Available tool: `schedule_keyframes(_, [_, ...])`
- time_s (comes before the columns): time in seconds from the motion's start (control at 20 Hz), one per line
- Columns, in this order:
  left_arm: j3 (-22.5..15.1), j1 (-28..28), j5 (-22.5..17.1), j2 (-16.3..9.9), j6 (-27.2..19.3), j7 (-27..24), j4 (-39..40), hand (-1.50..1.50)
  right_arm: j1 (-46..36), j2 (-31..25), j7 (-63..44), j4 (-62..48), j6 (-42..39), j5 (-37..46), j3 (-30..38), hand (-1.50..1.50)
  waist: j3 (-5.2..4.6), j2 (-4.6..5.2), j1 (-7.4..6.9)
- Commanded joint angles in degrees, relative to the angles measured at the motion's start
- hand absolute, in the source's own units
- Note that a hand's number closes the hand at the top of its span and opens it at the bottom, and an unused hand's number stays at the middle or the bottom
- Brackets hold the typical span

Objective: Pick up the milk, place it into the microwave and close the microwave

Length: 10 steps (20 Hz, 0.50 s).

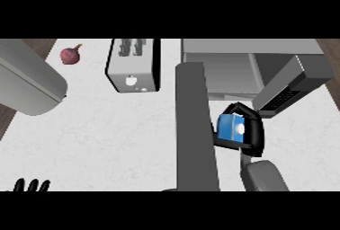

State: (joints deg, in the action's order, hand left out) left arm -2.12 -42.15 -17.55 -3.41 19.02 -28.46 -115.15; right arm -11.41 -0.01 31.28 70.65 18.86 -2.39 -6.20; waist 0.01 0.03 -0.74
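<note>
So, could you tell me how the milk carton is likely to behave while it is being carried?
The milk carton looks boxy and flat-sided, so it probably will not roll. The right robot hand curls round it, hiding much of it. Its walls may dent if squeezed, and it could tip if set down unevenly.

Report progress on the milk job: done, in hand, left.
Done: the right hand is curled round the blue milk carton, off the counter in front of the microwave. In hand: carrying it toward the open cavity. Left: set the milk inside and swing the open door shut. The left hand rests open at the lower left edge.
</note>
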Motion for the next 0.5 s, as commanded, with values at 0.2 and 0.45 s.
schedule_keyframes(0.2, [0.0, 2.9, 2.6, 0.6, 0.1, -0.6, 2.9, -1.50, -13.9, 0.0, -0.6, -19.1, 6.1, 0.2, 4.5, 1.50, 0.02, 0.12, -0.14])
schedule_keyframes(0.45, [3.7, 1.9, -1.4, -1.5, 2.7, -1.3, 3.7, -1.50, -24.6, -0.1, 6.7, -36.3, 4.4, -3.9, 10.7, 1.50, 0.04, 0.35, -0.94])
